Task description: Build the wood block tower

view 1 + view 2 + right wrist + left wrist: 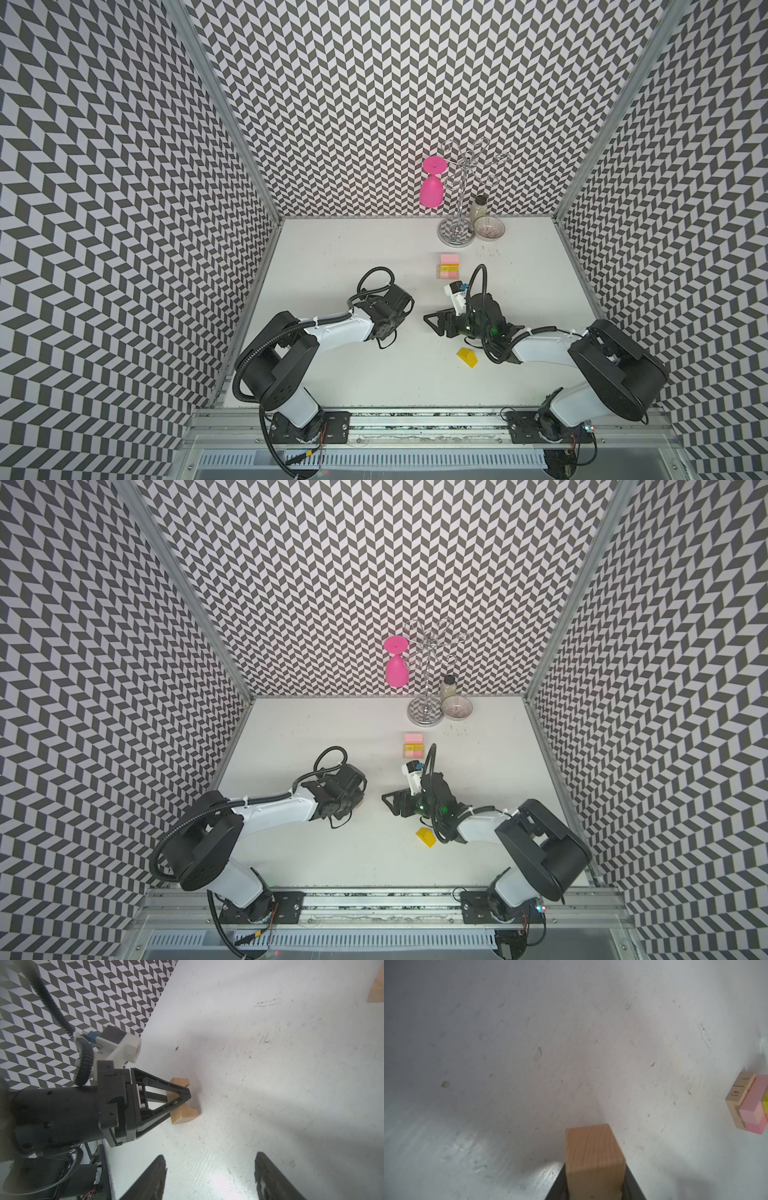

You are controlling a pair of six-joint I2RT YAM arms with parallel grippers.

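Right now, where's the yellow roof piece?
In both top views the yellow roof piece lies on the table right of centre, beside the right arm, apart from the tower.

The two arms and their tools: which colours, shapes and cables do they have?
Both the left arm and the right arm have white links between black joint housings. A black ribbed cable runs along each and loops at the wrist. The left tool has black fingers shaped as open triangular frames; the right tool matches. A green light glows on the right wrist.
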